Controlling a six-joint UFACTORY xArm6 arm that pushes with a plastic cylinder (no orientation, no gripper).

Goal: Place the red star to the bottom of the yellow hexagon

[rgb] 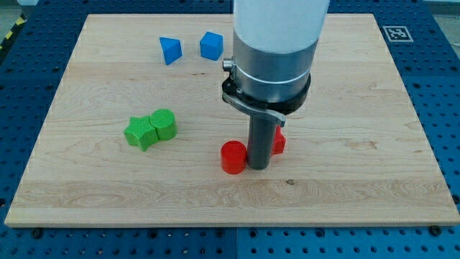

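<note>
My tip (259, 167) rests on the board a little below its middle. A red round block (232, 157) sits right against the tip's left side. A second red block (279, 142) pokes out from behind the rod on the right; the rod hides most of it, so I cannot make out its shape. No yellow hexagon shows anywhere in the view; the wide arm body (277, 50) covers the board's top middle.
A blue block (170, 50) and a blue cube (211, 45) lie near the view's top, left of the arm. A green star-like block (140, 132) and a green rounded block (164, 124) touch each other at the left. The wooden board (374, 144) lies on a blue perforated table.
</note>
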